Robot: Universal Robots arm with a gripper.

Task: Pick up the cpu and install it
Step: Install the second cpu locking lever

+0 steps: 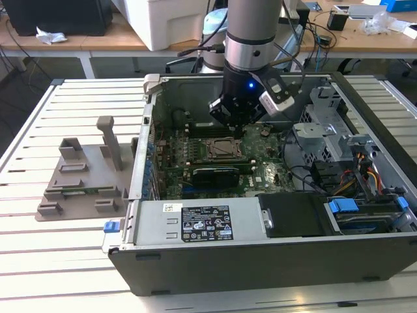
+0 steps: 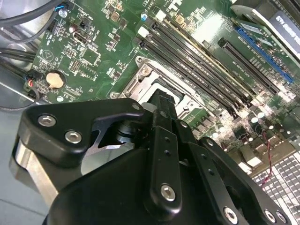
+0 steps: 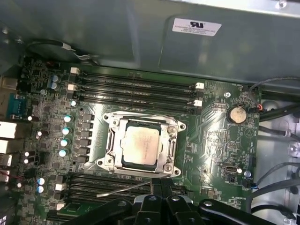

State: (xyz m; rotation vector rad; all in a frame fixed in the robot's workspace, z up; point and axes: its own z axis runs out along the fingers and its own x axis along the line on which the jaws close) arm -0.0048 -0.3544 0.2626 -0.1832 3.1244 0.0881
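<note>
Item: small silvery square cpu (image 3: 139,147), lying in the metal-framed socket (image 3: 108,145) just below my black gripper (image 3: 161,187); fingers pressed together, holding nothing. Risk, I judge: corner riding up, bending contacts under pressure.
</note>
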